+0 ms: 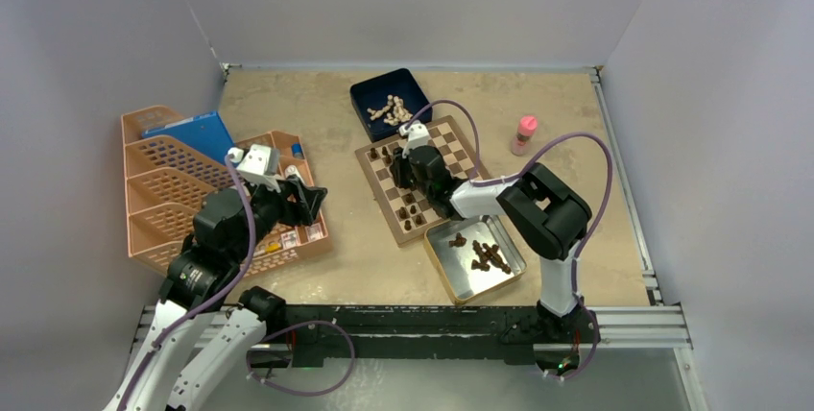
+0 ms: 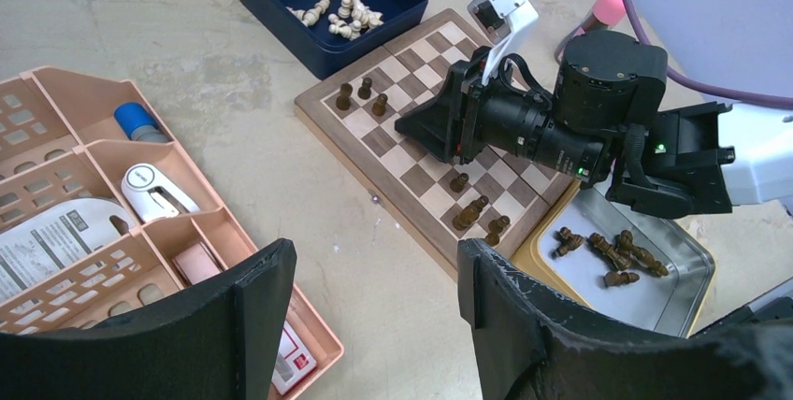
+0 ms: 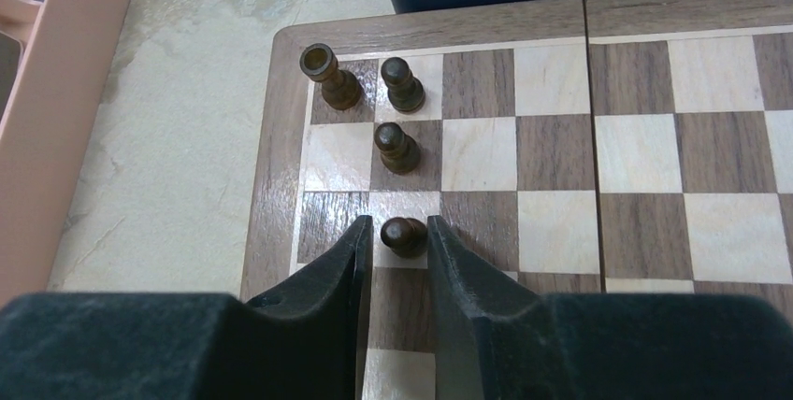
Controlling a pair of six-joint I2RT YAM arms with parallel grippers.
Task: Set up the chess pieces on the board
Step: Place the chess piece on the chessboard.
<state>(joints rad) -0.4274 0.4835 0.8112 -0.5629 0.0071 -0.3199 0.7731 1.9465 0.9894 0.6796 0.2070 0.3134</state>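
Note:
The board (image 1: 459, 154) lies mid-table. Three dark chess pieces (image 3: 374, 92) stand in its far left corner, and a few more (image 2: 477, 213) stand along its near edge. Several dark pieces (image 1: 488, 255) lie in the silver tin (image 1: 443, 277). My right gripper (image 3: 400, 232) is low over the board. Its jaws stand narrowly apart around a dark pawn (image 3: 404, 236) upright on a light square; a thin gap shows on the pawn's left side. My left gripper (image 2: 374, 274) is wide open and empty above bare table left of the board.
A dark blue box (image 1: 370, 94) with cream chessmen (image 1: 392, 110) touches the board's far edge. A pink-capped bottle (image 1: 524, 134) stands to the right of the board. A peach organizer tray (image 1: 163, 190) with odds and ends fills the left side.

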